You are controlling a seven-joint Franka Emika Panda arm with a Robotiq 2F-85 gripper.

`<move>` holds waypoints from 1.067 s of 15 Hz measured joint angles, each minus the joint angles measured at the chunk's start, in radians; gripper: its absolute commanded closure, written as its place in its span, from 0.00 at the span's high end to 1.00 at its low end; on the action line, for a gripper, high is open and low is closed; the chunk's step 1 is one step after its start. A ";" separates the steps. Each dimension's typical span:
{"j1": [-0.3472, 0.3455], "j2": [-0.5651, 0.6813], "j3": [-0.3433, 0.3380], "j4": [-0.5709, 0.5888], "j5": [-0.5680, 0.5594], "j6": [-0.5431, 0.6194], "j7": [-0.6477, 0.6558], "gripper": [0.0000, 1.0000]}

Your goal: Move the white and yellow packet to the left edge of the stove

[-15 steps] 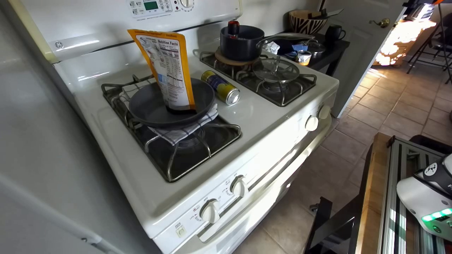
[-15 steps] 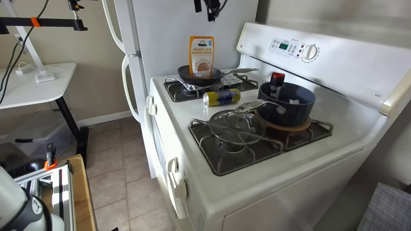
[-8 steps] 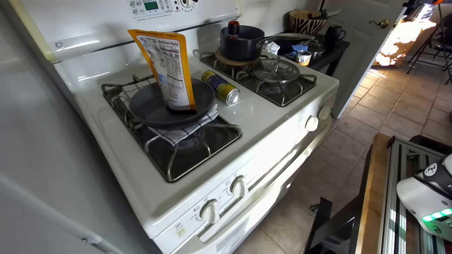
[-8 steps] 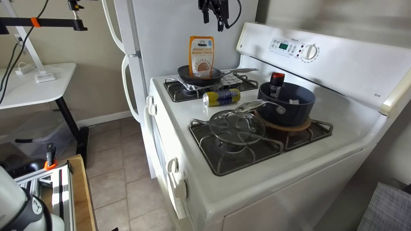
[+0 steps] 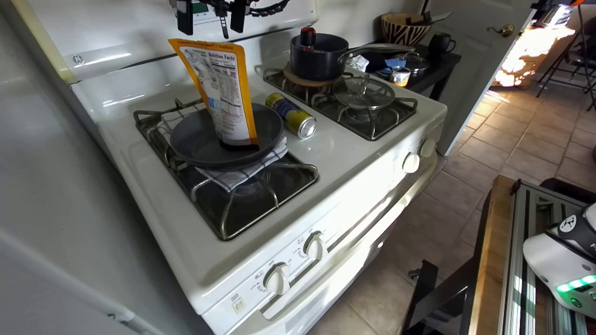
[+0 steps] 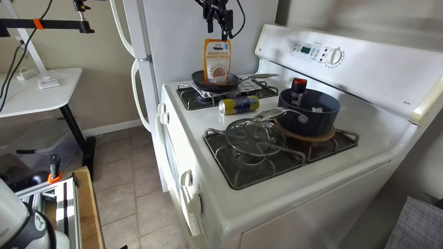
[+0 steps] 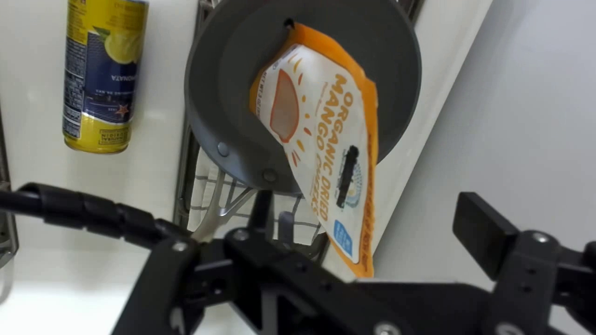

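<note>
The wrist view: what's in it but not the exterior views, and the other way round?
Only the wrist view shows two rivets inside the frying pan.

Only the exterior views show the saucepan, glass lid and white control knobs.

All share the white and yellow mango packet standing in that pan, the lemon drink can, the checked towel and the open gripper.

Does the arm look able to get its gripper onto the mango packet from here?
Probably yes: the gripper is open above the packet, which stands in the pan, and nothing visible lies between them.
</note>
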 measured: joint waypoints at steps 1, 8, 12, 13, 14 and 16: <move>0.002 0.003 0.000 0.000 0.000 -0.001 0.002 0.90; 0.010 0.049 -0.001 0.015 0.000 0.000 0.001 0.32; 0.020 0.084 -0.001 0.039 -0.010 0.000 0.001 0.01; 0.021 0.089 -0.001 0.045 -0.015 0.000 0.001 0.00; 0.022 0.093 -0.002 0.050 -0.018 0.000 0.001 0.00; 0.023 0.095 -0.003 0.057 -0.020 0.000 0.001 0.00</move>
